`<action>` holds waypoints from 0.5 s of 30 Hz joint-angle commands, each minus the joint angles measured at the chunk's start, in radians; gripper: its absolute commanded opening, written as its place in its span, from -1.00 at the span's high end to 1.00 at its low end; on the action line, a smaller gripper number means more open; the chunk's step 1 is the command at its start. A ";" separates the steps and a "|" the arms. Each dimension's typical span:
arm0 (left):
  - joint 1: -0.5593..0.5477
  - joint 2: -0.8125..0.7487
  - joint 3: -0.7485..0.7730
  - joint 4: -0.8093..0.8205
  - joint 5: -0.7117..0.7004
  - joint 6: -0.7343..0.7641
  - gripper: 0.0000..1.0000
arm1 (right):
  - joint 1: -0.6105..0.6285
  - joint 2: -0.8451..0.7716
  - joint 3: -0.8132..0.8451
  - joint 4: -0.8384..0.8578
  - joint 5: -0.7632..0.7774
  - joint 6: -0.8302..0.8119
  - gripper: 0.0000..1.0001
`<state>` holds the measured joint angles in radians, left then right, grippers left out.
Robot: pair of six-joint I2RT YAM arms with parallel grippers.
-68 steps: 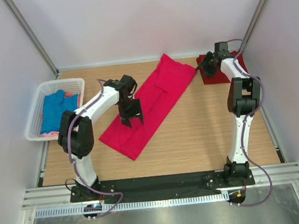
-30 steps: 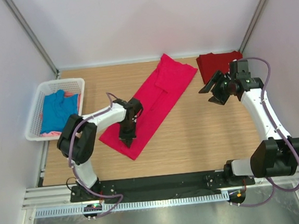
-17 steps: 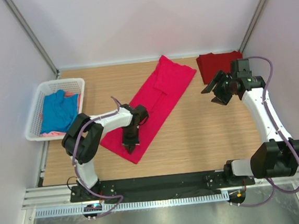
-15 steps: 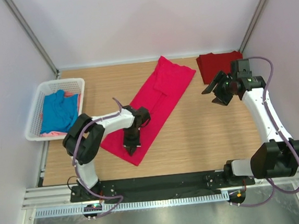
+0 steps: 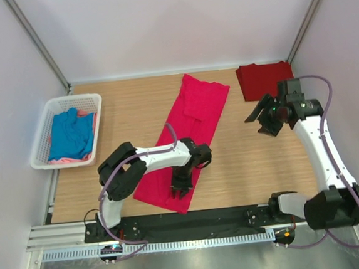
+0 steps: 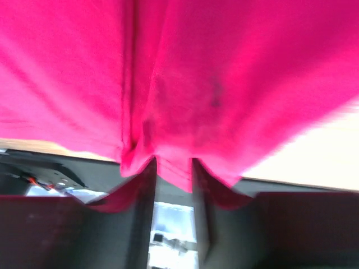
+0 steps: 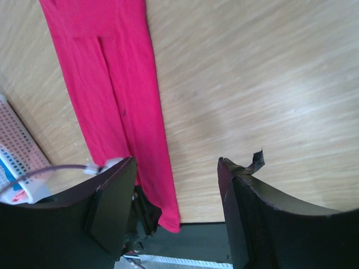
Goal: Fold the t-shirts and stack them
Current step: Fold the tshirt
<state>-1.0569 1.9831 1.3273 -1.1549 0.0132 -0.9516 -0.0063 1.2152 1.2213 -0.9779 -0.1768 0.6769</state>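
Top external view has the bright pinkish-red t-shirt [image 5: 194, 117] lying as a long folded strip on the table [image 5: 251, 166], running from 12 o'clock down to about 6 o'clock. The left fingers [image 5: 183, 187] are down on its near end at 6 o'clock. Seen from the left wrist, the left fingers [image 6: 147, 190] are drawn close together with a small open gap between them. The cloth [image 6: 196, 73] bunches into a small pucker just above the fingertips. The right fingers [image 5: 266, 129] hang over bare wood at 3 o'clock, spread wide and holding nothing. The right wrist view shows the strip [image 7: 112, 84] lying off to one side of them. A darker red t-shirt [image 5: 264, 80] sits folded at 1 o'clock. The white basket [image 5: 41, 140] at 9 o'clock holds a blue t-shirt [image 5: 72, 132] with a pale pink t-shirt [image 5: 59, 161] peeking out beneath it.

My read is that the strip is being readied for its next fold, near end over far end. To do it well, I'd want the pinch to take every layer of the hem, since a grip on only 1 layer would peel the strip open. The lift should be low and travel straight along the strip toward 12 o'clock, so the side edges land on each other. The right fingers could help by pinning the middle as a crease line.
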 commanded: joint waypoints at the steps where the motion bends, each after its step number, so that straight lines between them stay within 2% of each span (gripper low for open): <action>1: 0.031 -0.073 0.136 -0.112 -0.103 0.014 0.29 | 0.147 -0.144 -0.101 -0.036 0.032 0.126 -0.32; 2: 0.041 -0.090 0.154 -0.120 -0.123 0.039 0.10 | 0.193 -0.170 -0.161 -0.028 0.060 0.171 -0.32; 3: 0.073 -0.116 0.164 -0.124 -0.128 0.057 0.07 | 0.251 -0.199 -0.196 -0.018 0.100 0.232 -0.31; 4: 0.095 -0.165 0.150 -0.108 -0.125 0.092 0.05 | 0.350 -0.256 -0.233 0.017 0.126 0.347 -0.30; 7: 0.204 -0.254 0.063 -0.036 -0.059 0.143 0.03 | 0.527 -0.334 -0.364 0.064 0.258 0.540 -0.24; 8: 0.242 -0.306 0.002 -0.023 -0.032 0.177 0.03 | 0.675 -0.338 -0.397 0.073 0.296 0.655 -0.23; 9: 0.277 -0.328 -0.035 -0.013 -0.029 0.197 0.03 | 0.750 -0.335 -0.405 0.079 0.351 0.702 -0.23; 11: 0.397 -0.366 -0.129 0.015 -0.022 0.246 0.03 | 0.901 -0.261 -0.401 0.097 0.462 0.824 -0.22; 12: 0.438 -0.397 -0.155 0.018 0.017 0.260 0.03 | 1.022 -0.220 -0.388 0.107 0.479 0.858 -0.23; 14: 0.568 -0.426 -0.201 0.027 0.059 0.290 0.04 | 1.123 -0.073 -0.320 0.133 0.522 0.903 -0.21; 15: 0.612 -0.456 -0.230 0.026 0.083 0.321 0.04 | 1.213 -0.025 -0.292 0.131 0.540 0.949 -0.15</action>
<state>-0.5503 1.5791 1.1603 -1.1427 0.0113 -0.7364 1.0676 1.0710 0.8509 -0.9222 0.2058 1.4105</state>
